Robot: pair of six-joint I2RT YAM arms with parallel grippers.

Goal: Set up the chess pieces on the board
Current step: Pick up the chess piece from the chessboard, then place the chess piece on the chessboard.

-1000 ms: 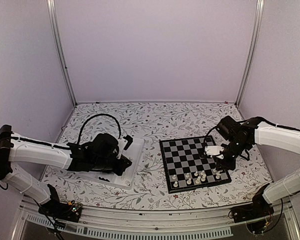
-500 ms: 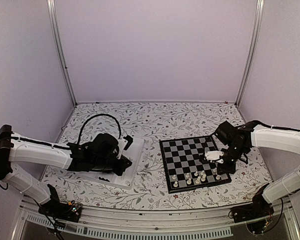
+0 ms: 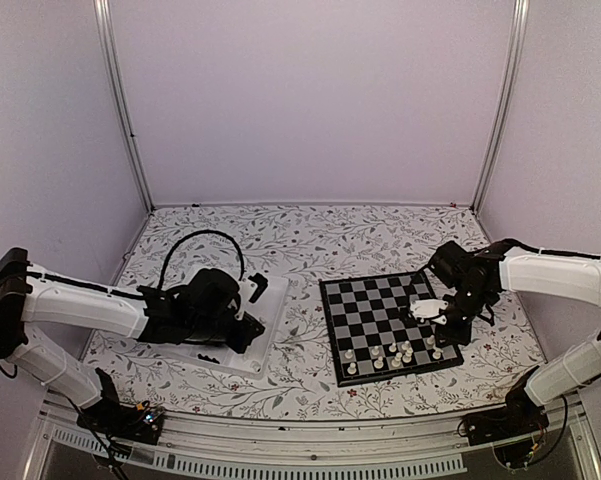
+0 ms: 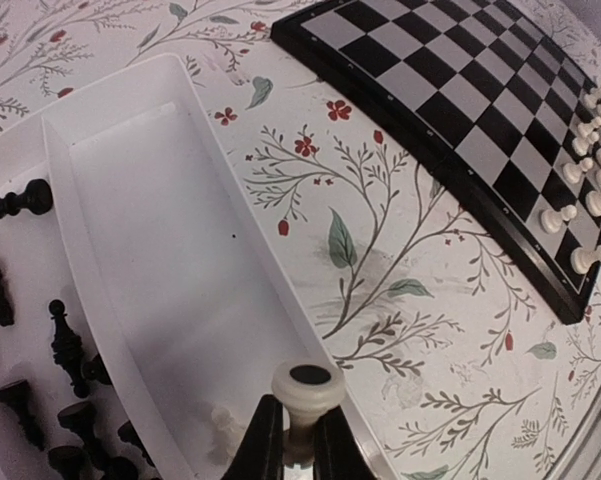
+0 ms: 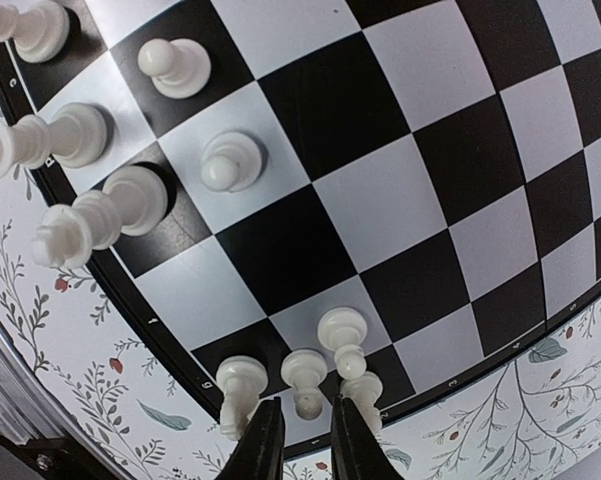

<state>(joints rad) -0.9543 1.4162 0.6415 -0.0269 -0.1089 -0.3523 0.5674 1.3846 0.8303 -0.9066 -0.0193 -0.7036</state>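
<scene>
Judging from white chess pieces [image 3: 400, 352] clustered at the board's [image 3: 380, 300] near edge and black pieces [image 4: 65, 345] lying in the tray [image 4: 180, 250], you were early on: your left end effector [image 4: 292, 440] clamped a white piece [image 4: 305, 390] over the tray's rim, while your right end effector [image 5: 302, 440] narrowly straddled a corner pawn [image 5: 305, 375], grip unclear.

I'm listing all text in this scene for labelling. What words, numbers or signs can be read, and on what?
Border of the board: tiny white marks, perhaps coordinates, too small and blurred to read.
No readable text shows on the tray, the pieces or the cloth.
</scene>
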